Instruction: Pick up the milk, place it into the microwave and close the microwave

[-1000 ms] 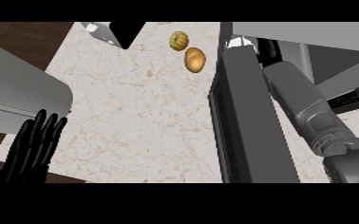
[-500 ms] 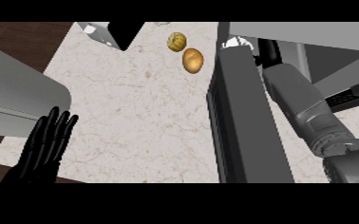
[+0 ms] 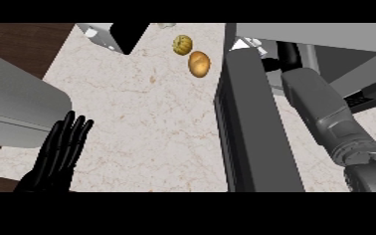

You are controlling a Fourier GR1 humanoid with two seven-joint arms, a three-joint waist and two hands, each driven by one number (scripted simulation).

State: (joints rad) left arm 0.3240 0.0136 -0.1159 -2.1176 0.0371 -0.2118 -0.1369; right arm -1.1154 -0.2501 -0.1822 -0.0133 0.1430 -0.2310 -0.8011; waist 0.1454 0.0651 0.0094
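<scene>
**Status: right arm inside microwave, door not yet closed**

The right forearm [image 3: 323,109] extends past the open microwave door [image 3: 253,124] into the cavity. The right hand itself is hidden behind the door's upper edge, so whether its fingers are apart or clamped on anything cannot be told. Just beyond where the hand should be, a small white object [image 3: 246,43] shows at the door's top; this may be the milk, but it is too little exposed to confirm.

The left hand [image 3: 60,152] rests at the lower left, fingers straight and together, holding nothing.

Farther left of the door, two brown rounded food items [image 3: 198,63] lie on the counter [image 3: 147,114].

Judgement: placement appears under way or nearly done. Remaining: withdraw the arm, swing the door shut.
</scene>
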